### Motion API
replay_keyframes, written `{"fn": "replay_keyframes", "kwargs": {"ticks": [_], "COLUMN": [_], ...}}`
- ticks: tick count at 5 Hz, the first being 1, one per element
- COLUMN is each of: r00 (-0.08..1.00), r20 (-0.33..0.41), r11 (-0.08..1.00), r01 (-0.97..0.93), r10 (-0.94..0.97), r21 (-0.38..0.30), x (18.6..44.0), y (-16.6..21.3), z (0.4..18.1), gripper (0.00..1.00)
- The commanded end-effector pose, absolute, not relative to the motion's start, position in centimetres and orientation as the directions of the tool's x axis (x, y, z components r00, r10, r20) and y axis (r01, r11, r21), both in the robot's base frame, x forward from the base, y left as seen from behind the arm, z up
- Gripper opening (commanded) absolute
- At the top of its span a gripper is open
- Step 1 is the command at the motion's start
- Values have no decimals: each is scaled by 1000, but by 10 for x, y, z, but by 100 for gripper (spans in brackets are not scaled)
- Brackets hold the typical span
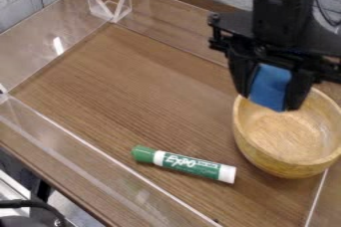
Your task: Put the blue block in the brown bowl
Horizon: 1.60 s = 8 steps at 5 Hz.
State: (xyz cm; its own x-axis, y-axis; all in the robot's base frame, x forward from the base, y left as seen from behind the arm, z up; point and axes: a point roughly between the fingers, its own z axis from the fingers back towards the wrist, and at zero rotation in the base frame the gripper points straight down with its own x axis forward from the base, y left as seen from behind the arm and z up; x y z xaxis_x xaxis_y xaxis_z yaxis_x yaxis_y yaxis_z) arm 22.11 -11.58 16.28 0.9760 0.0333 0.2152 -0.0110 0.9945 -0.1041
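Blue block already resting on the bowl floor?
No, the blue block is up between the fingers, overlapping the far part of the brown bowl in this view, with the bare bowl floor showing below it.

gripper (pixel 276 87): top cut off by the upper picture edge
brown bowl (pixel 286 143): far rim partly hidden behind the gripper and blue block (pixel 270 86)

A black robot arm reaches in at the upper right of the frame, its gripper (pixel 269 90) angled downward; the jaws are closed on the blue block (pixel 269 87), fingers (pixel 240 77) pointing toward the bottom of the view.
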Motion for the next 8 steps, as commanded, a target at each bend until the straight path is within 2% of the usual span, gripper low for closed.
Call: {"fn": "replay_keyframes", "kwargs": {"ticks": [1,3,4,5,8], "r00": [966,956,954,950,948], "r20": [259,295,301,309,314], "r11": [993,993,992,990,988], "r01": [11,38,52,84,95], "r10": [20,-3,-15,-46,-51], "r21": [-118,-112,-116,-113,-126], "x": [214,205,209,217,227], "y": [-130,-150,-150,-144,-136], "z": [169,143,132,136,126], "gripper": [0,0,0,0,0]}}
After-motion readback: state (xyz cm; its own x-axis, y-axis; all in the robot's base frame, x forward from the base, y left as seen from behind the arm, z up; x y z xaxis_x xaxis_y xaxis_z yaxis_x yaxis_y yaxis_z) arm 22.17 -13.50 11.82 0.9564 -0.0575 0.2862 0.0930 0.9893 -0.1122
